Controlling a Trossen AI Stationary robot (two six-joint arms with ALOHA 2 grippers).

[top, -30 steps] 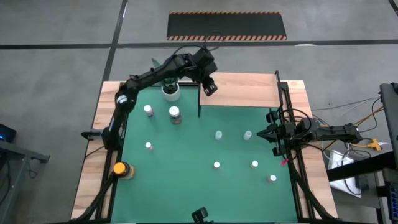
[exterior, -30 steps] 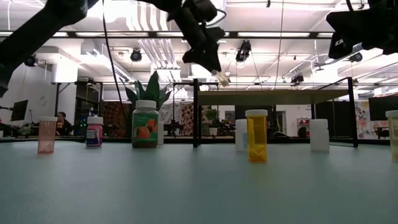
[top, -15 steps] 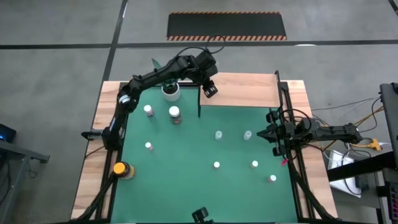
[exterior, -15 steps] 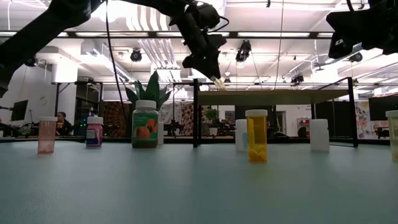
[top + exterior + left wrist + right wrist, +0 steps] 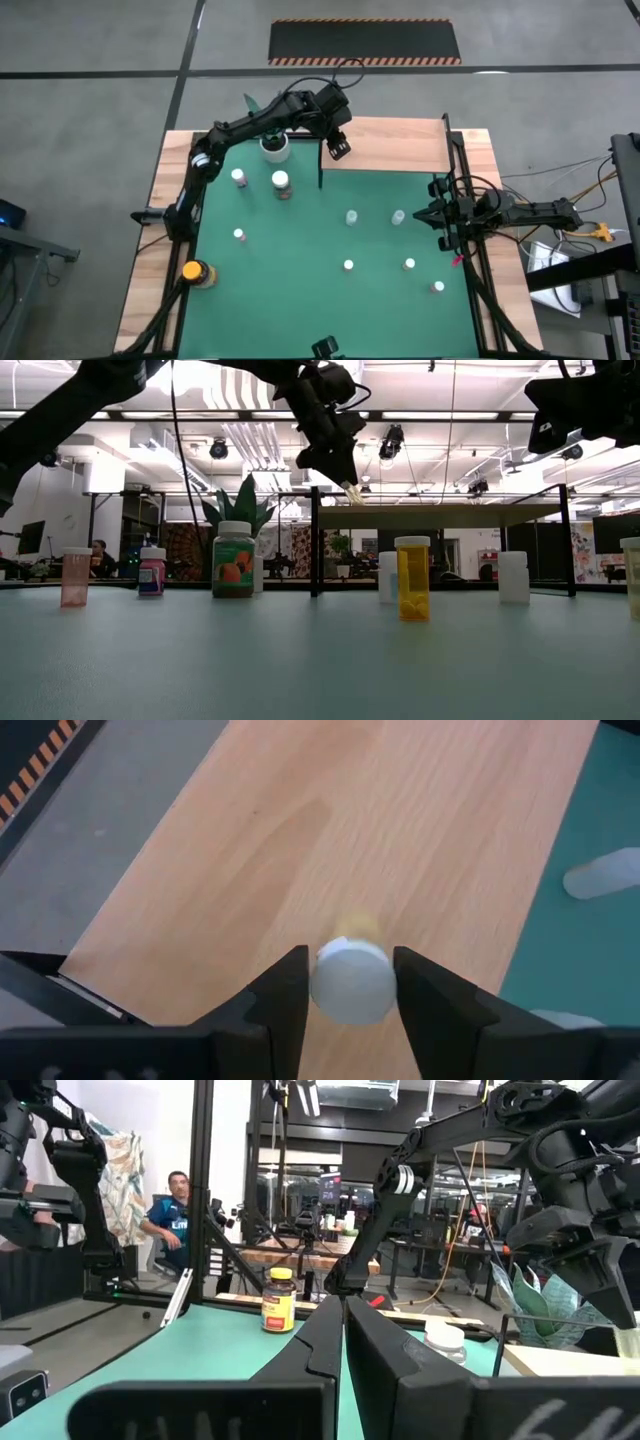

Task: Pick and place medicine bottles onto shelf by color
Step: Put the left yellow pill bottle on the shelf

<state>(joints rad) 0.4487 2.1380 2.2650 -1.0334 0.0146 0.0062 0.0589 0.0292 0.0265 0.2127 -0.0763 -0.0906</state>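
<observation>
My left gripper (image 5: pixel 340 148) hangs over the left end of the light wooden shelf (image 5: pixel 395 145), shut on a small pale-yellow medicine bottle (image 5: pixel 352 487) with a white cap. In the low view the bottle sits tilted just above the shelf board (image 5: pixel 440 510). Several other medicine bottles stand on the green mat, among them a pink one (image 5: pixel 240 177), a larger one (image 5: pixel 281 183) and an amber one with a yellow cap (image 5: pixel 195 271). My right gripper (image 5: pixel 420 215) waits shut at the table's right edge. My left gripper pinches the bottle's white cap (image 5: pixel 350 982) between its two fingers, one finger (image 5: pixel 290 995) on each side of it. The fingers slant down from the table's left and far side. The bottle hangs tilted below them, and in the low view it is clear of the shelf board.
A white pot with a green plant (image 5: pixel 275 148) stands just left of the shelf, close to my left arm. Black shelf legs (image 5: pixel 320 165) stand at the shelf's corners. Clear bottles (image 5: pixel 351 216) (image 5: pixel 398 216) stand in front of the shelf, others (image 5: pixel 348 265) (image 5: pixel 410 264) nearer the front.
My left gripper has edged a little toward the table's near edge over the shelf's left end, with the bottle still between its fingers.
</observation>
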